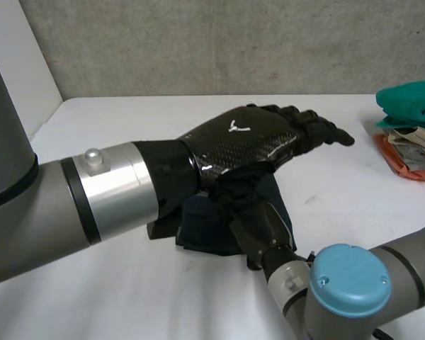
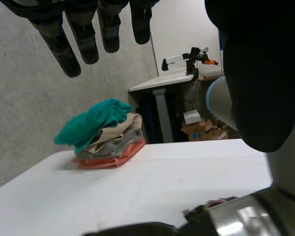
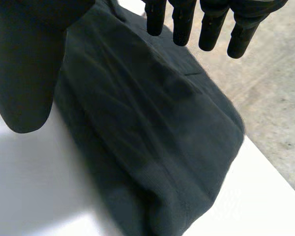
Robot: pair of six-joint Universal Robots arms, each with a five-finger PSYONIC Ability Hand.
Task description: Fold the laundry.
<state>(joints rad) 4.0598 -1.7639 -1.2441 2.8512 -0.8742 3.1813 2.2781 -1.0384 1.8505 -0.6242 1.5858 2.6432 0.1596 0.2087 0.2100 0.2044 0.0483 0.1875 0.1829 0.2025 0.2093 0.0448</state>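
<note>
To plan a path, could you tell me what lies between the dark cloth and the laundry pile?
Only bare table, in the head view, separates the dark cloth from the laundry pile.

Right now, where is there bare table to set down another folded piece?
Bare table lies between the dark cloth and the folded stack, and along the back wall. The middle is crowded: left hand and right hand over the cloth.
</note>
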